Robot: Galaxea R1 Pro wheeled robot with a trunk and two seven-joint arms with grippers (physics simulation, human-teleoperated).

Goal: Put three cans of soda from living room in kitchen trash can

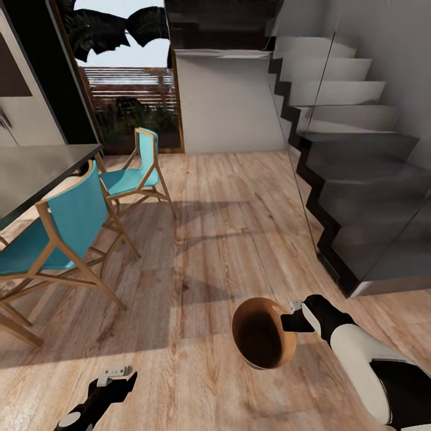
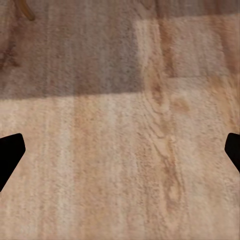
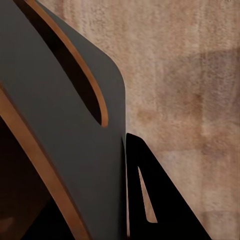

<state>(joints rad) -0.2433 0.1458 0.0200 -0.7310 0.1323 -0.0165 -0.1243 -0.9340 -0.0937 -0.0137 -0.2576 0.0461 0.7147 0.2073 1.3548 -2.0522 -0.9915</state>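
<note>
Home interior: wood floor (image 1: 239, 203), dining table (image 1: 36, 170) with teal chairs (image 1: 66, 233), staircase (image 1: 353, 149), glass door (image 1: 129, 78).

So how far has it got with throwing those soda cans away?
Nothing looks finished yet. The right end effector grips the rim of the trash can, carrying it above the wood floor past the teal chairs and staircase. The left end effector is open and empty. I can't tell whether any cans are inside.

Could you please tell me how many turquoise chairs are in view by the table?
2: the nearer chair beside the dark table, the farther chair past its corner. More may be hidden off-frame.
</note>
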